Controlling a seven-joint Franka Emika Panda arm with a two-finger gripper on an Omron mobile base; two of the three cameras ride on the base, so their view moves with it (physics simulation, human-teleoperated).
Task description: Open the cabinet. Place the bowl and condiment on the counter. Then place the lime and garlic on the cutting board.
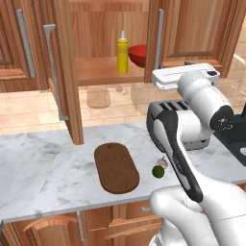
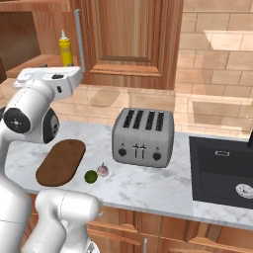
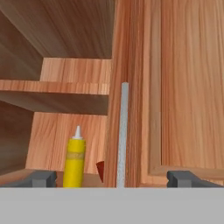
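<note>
The cabinet (image 1: pixel 62 72) has its left door swung open, the right one shut; the condiment (image 1: pixel 123 54) and bowl (image 1: pixel 138 55) sit on its shelf; fingers (image 3: pixel 113 178) spread wide before the right door's handle (image 3: pixel 123 131), holding nothing; lime (image 1: pixel 157 171) and garlic (image 1: pixel 163 163) rest on the bench (image 1: pixel 43 168) beside the cutting board (image 1: pixel 116 168).

My cabinet (image 1: pixel 72 72) ahead is reddish-brown wood with visible grain, its bar handle (image 3: pixel 123 131) matt grey metal. At eleven o'clock the condiment (image 3: pixel 75 164) looks like smooth yellow plastic; the bowl (image 1: pixel 138 55) beside it is glossy red. Below, the counter (image 1: pixel 43 168) is polished white marble, the board (image 1: pixel 116 168) matt dark wood, the toaster (image 2: pixel 143 137) brushed metal.
</note>
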